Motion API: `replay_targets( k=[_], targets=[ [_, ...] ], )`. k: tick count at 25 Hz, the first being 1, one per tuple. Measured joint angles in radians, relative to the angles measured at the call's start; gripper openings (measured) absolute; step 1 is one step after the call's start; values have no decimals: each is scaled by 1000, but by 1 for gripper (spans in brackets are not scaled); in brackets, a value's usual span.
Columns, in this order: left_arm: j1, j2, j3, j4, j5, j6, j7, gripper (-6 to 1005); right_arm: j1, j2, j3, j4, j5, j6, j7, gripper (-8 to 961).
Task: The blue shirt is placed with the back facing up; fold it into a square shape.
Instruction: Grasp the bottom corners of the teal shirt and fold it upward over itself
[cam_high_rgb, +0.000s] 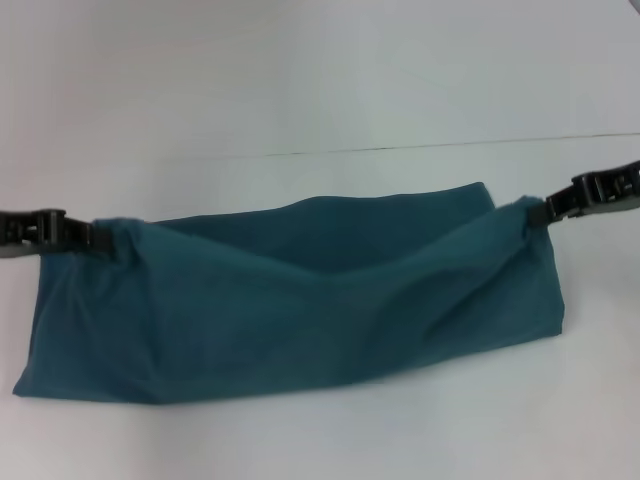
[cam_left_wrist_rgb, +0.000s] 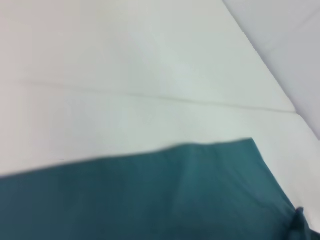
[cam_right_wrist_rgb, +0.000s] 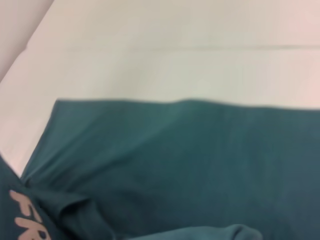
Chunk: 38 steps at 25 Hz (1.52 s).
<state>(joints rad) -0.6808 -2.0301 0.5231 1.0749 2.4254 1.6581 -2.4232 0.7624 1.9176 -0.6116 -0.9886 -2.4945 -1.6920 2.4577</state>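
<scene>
A: Start with the head view. What do you have?

B: The blue shirt (cam_high_rgb: 300, 300) lies as a long band across the white table (cam_high_rgb: 320, 90). My left claw (cam_high_rgb: 95, 238) at nine o'clock is pinched closed on a bunched corner; my right claw (cam_high_rgb: 537, 208) at two o'clock is clamped on the opposite corner. The top layer hangs between them, sagging in the middle.

A: Left wrist view?

B: Only teal cloth with one far corner against the table. My own fingers aren't visible.

A: Right wrist view?

B: More cloth, with pale letters (cam_right_wrist_rgb: 27, 217) at seven o'clock.

A: Advice for this fold?

B: I judge I should carry both corners level and together, keep the layer taut, then lay edges flush.
</scene>
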Motion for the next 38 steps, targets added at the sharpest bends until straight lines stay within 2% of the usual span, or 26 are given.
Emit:
replay_targets(
  k=[3, 8, 14, 19, 20, 27, 38],
  targets=[
    [-2, -3, 16, -7, 0, -56, 4, 53, -3, 3, 1, 17, 1, 69, 7, 102],
    [5, -14, 97, -17, 2, -194, 6, 53, 3, 11, -4, 92, 6, 208, 7, 100],
    [1, -28, 178, -36, 8, -327, 12, 53, 23, 40, -12, 156, 10, 378, 2, 99],
    [0, -30, 235, -75, 10, -440, 12, 52, 31, 58, -24, 203, 11, 519, 5, 99],
    [0, -30, 235, -75, 10, -440, 12, 53, 31, 58, -24, 203, 11, 519, 5, 99],
    [15, -39, 237, -86, 11, -475, 14, 52, 11, 98, -25, 207, 20, 615, -49, 99],
    [34, -77, 238, -96, 10, -598, 40, 53, -14, 141, -43, 218, 51, 765, -132, 99]
  ],
)
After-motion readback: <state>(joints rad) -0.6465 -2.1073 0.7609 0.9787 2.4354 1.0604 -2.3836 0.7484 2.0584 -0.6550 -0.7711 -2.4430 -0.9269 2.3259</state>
